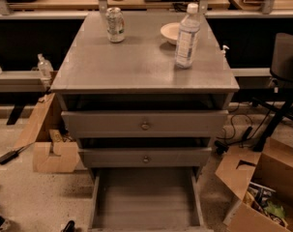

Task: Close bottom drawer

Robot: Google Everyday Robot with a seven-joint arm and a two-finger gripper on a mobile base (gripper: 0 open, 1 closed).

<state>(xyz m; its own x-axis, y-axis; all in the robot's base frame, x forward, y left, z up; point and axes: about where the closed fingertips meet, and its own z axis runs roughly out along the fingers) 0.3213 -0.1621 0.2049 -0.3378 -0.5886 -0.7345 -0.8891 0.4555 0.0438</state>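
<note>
Bottom drawer (146, 197), pulled far out toward the near side beneath the middle drawer (112, 157), plank floor exposed. Claw lies outside the view; whether apart or together cannot be told.

The bottom drawer (146, 197) stood pulled far out toward the near side, under the middle drawer (184, 157) and top drawer (184, 123). On the cabinet top (136, 66) sat a can (115, 24) far left, and a white bowl (170, 32) beside a water bottle (186, 36) far right. The gripper was out of view.
</note>
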